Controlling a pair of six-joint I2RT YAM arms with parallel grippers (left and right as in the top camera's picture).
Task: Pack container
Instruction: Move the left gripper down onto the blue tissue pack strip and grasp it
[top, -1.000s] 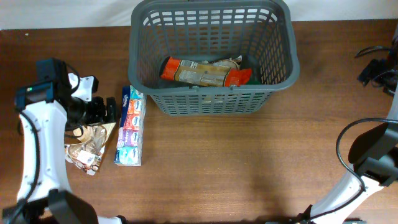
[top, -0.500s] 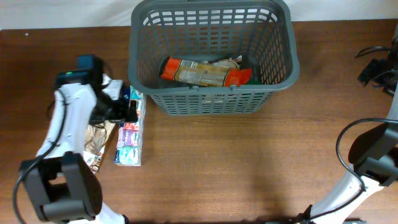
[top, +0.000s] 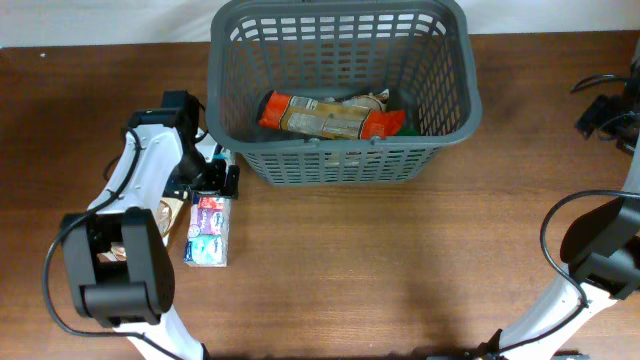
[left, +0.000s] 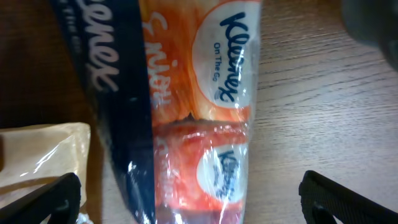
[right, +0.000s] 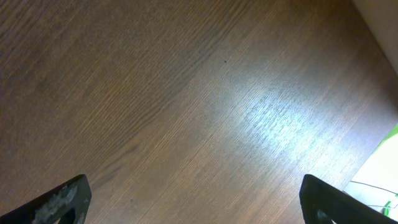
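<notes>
The dark grey basket (top: 340, 163) is sitting at the far middle of the brown worktop (top: 400, 270), upright, with an orange packet (top: 330, 117) lying flat on its floor towards the near wall. The left hand (top: 217, 180) is hanging just outside the basket's near-left corner, directly over the far end of a long tissue pack (top: 208, 232) that is lying on the worktop beside the basket. In the left wrist view the hand (left: 196, 199) is showing its two dark fingertips at the bottom corners, spread wide, with the tissue pack (left: 217, 93) running between them. The hand is gripping nothing, and I cannot tell whether the fingers are touching the wrapper. A beige bag (top: 170, 212) is lying just left of the tissue pack. It is probably a snack bag, though the arm is covering most of it from above, and only a glossy corner (left: 43, 155) is showing in the wrist view. The right arm is standing well apart at the right edge of the worktop. Its hand (right: 199, 198) is likewise spread wide and empty — only bare wood grain is showing below it.
</notes>
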